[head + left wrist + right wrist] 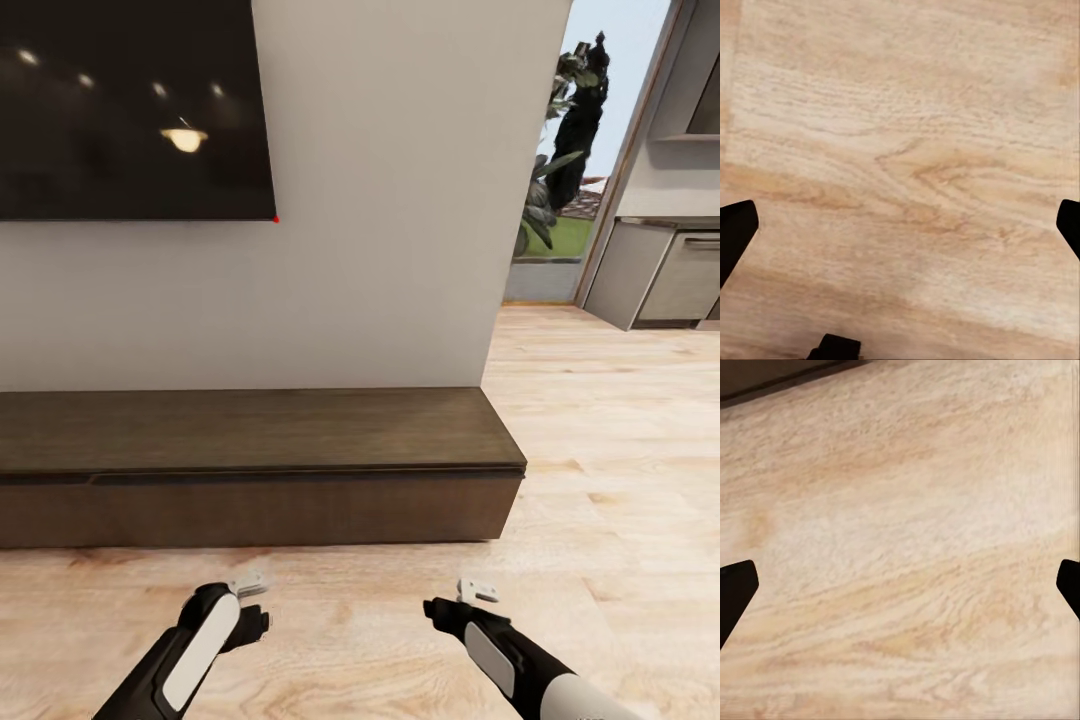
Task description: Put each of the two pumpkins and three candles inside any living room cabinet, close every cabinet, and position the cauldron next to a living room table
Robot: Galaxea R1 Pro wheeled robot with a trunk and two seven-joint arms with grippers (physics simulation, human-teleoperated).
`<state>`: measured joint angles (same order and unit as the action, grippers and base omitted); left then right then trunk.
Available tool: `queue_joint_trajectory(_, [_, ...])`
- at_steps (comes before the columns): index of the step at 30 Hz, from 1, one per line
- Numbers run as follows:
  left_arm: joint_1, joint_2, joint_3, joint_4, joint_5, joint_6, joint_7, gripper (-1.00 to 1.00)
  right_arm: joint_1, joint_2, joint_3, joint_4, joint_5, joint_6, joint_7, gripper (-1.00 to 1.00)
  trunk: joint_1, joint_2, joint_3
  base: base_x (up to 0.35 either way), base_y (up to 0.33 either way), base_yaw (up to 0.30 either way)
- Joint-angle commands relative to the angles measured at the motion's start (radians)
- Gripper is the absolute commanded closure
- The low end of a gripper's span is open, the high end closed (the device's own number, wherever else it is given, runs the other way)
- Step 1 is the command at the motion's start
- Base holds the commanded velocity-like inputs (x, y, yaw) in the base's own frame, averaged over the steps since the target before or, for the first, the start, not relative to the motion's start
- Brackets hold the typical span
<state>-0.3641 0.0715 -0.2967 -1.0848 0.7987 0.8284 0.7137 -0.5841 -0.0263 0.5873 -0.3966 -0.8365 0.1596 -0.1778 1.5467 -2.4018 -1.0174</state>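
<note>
The cabinet [250, 470] is a long, low dark-brown unit against the white wall, straight ahead of me. Its top is bare and its drawer fronts look shut. My left gripper [250, 598] and right gripper [462, 598] hang low over the wood floor just in front of the cabinet. Both are open with nothing between their fingers. In the left wrist view the left gripper [900, 232] frames bare floor. The right gripper [900, 592] frames floor too, with the cabinet's dark base [765, 379] at the frame's edge. The pumpkins, candles, cauldron and table are out of view.
A large black TV screen [130, 110] hangs on the wall above the cabinet. Right of the wall's end, the wood floor [600, 450] runs on toward grey kitchen cupboards [680, 275] and a glass opening with plants [565, 150].
</note>
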Motion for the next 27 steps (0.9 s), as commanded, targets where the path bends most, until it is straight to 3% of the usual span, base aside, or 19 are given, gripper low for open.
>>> queue_joint_trajectory(1, [-0.001, 0.007, -0.003, -0.007, 0.004, 0.000, 0.016, -1.00, -0.001, -0.001, 0.008, 0.003, -0.007, -0.002, -0.008, -1.00, 0.000, 0.000, -0.001, 0.000, 0.000, 0.000])
queue_joint_trajectory(4, [0.000, 0.018, 0.002, -0.024, -0.015, -0.001, 0.032, -1.00, -0.001, -0.001, 0.009, 0.012, -0.006, -0.019, -0.008, -1.00, 0.000, 0.000, -0.001, 0.000, 0.000, 0.000])
queue_joint_trajectory(13, [0.001, 0.012, 0.024, 0.013, 0.036, 0.000, -0.015, -1.00, 0.000, 0.000, 0.011, 0.025, 0.003, -0.056, -0.011, -1.00, -0.035, 0.063, 0.027, 0.000, 0.000, 0.000])
queue_joint_trajectory(27, [0.001, 0.013, 0.027, 0.014, 0.037, 0.004, -0.018, -1.00, 0.000, 0.001, 0.010, 0.025, 0.001, -0.055, -0.018, -1.00, -0.088, 0.161, 0.071, 0.000, 0.000, 0.000])
